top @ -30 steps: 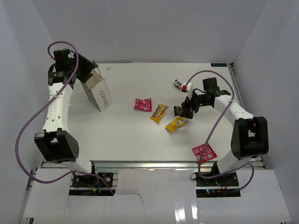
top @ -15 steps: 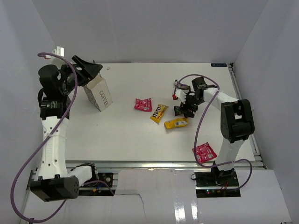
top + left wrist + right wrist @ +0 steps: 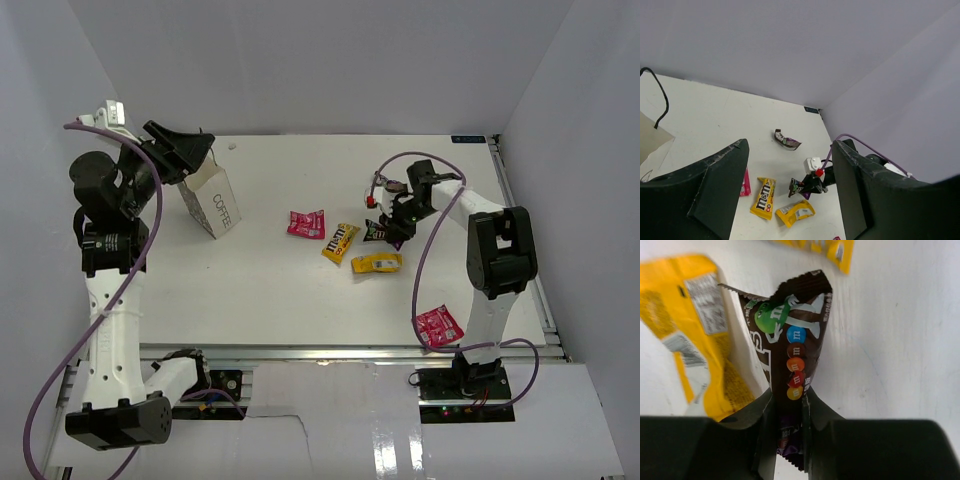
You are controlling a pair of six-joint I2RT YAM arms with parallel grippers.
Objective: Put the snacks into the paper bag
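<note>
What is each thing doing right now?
Paper bag: standing upright.
Left gripper: open, by the bag's top.
Right gripper: shut on brown packet.
Brown packet: pinched by right gripper.
Yellow packets: loose on table.
Pink packets: loose on table.
Purple packet: loose on table, curled.

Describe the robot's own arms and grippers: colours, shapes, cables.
Both the left arm and right arm have white links with black joint housings, each trailed by a purple cable. The left gripper and right gripper have matte black wedge-shaped fingers. A white block with a red spot sits by the right wrist.
</note>
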